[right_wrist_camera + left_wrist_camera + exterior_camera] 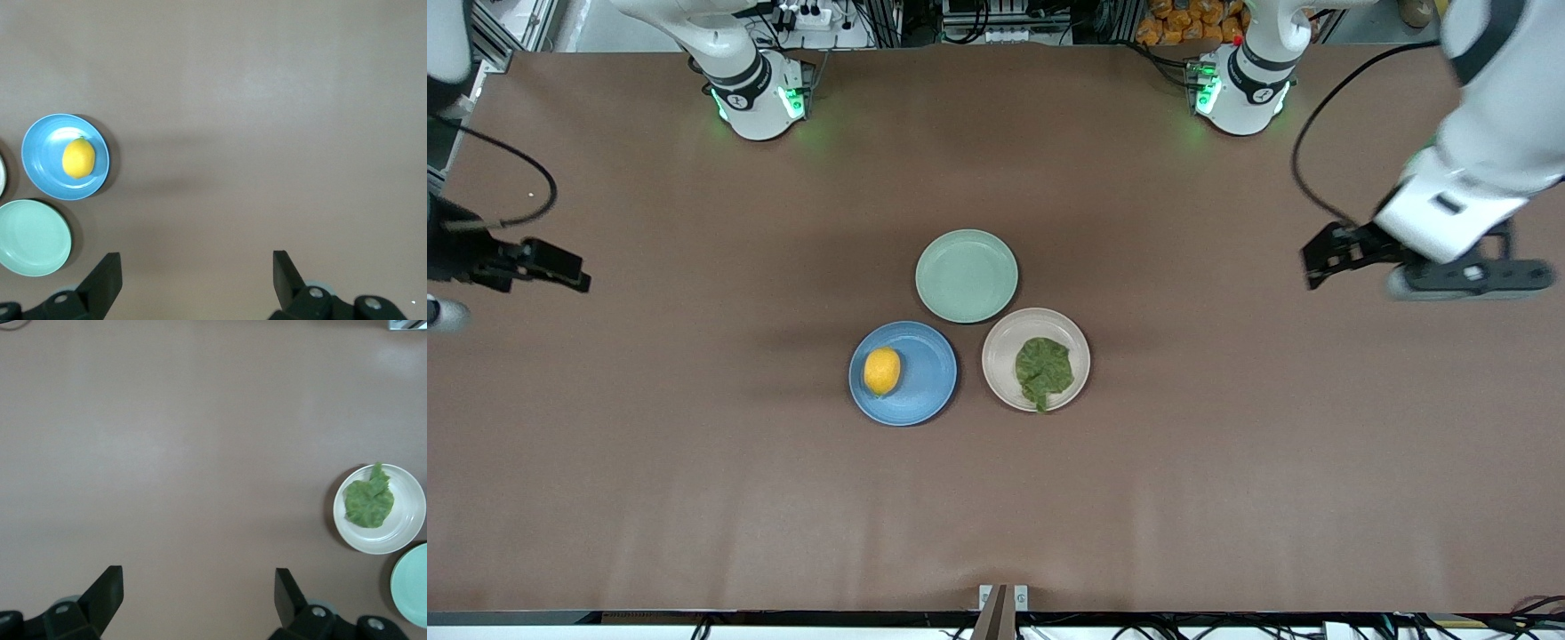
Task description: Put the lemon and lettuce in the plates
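Note:
The lemon (882, 371) lies in the blue plate (929, 391); both also show in the right wrist view, lemon (79, 158) in plate (40, 157). The lettuce (1043, 371) lies in the beige-pink plate (1005, 342); the left wrist view shows the lettuce (367, 502) in that plate (407, 520). My left gripper (1316, 258) is open and empty, held up over bare table at the left arm's end. My right gripper (574, 271) is open and empty, held up over bare table at the right arm's end. Each wrist view shows its own fingers spread, the left (198, 593) and the right (197, 277).
An empty mint-green plate (967, 275) sits farther from the front camera, close to the other two plates; it shows in the left wrist view (413, 587) and the right wrist view (33, 238). The brown table (694, 489) spreads wide around the plates.

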